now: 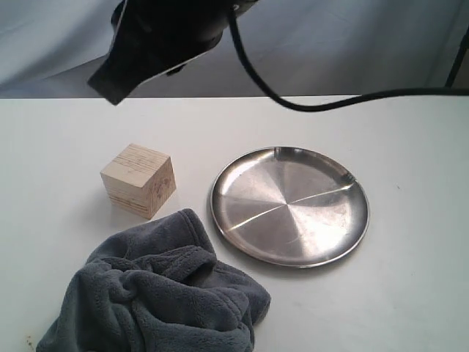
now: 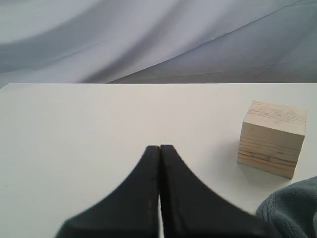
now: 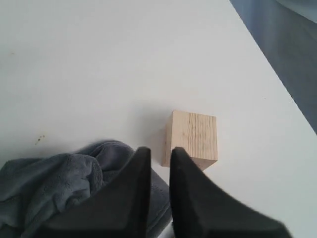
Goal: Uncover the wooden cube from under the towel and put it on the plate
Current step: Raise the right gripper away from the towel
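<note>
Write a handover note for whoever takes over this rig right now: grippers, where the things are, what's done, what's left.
Left gripper: shut, empty, low and off to one side of the wooden cube.
Right gripper: jaws a narrow gap apart, empty, above the cube and the towel's edge.
Towel: bunched in a heap next to the cube, not covering it.
Plate: empty, beside the cube, apart from it.
Done: cube uncovered.
Left: grasp the cube and set it on the plate.
</note>
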### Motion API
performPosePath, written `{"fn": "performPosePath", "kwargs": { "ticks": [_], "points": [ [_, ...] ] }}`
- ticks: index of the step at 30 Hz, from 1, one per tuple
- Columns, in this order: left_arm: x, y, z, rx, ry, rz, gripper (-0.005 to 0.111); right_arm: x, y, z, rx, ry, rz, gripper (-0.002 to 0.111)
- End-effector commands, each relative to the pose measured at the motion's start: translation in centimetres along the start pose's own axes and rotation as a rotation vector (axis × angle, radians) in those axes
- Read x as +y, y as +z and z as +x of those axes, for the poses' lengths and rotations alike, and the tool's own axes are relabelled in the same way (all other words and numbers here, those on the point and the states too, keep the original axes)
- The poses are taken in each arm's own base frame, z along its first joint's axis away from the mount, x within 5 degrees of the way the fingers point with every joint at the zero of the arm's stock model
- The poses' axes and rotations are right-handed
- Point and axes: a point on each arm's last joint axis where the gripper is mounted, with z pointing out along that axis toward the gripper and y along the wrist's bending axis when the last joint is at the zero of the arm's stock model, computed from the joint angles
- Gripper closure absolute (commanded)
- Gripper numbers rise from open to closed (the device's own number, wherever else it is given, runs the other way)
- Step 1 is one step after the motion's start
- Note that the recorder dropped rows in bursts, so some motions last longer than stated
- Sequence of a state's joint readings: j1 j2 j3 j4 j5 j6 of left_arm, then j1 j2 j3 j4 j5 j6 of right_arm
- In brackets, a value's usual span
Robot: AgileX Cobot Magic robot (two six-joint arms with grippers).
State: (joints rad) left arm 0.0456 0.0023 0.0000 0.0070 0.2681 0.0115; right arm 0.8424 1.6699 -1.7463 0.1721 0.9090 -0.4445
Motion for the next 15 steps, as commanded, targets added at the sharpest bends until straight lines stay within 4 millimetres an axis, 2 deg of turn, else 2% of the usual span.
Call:
{"fn": "performPosePath", "kwargs": {
  "ticks": [1, 7, 11, 15],
  "points": [
    [0.0, 0.0, -0.1, -0.009, -0.007, 0.005, 0.107, -1.3, -1.9, -0.1, -0.064, 0.035, 0.031, 0.108],
    [0.0, 0.0, -0.1, -0.009, -0.010, 0.005, 0.107, -3.2, -3.2, 0.1, -0.106, 0.040, 0.113, 0.108],
    [0.0, 0.0, -0.1, -0.009, -0.010, 0.005, 0.107, -4.9, -3.7, -0.4, -0.205, 0.073, 0.197, 0.108],
    [0.0, 0.0, -0.1, -0.009, -0.010, 0.005, 0.107, -5.5, -2.8, 0.2, -0.314, 0.075, 0.284, 0.108]
  ]
}}
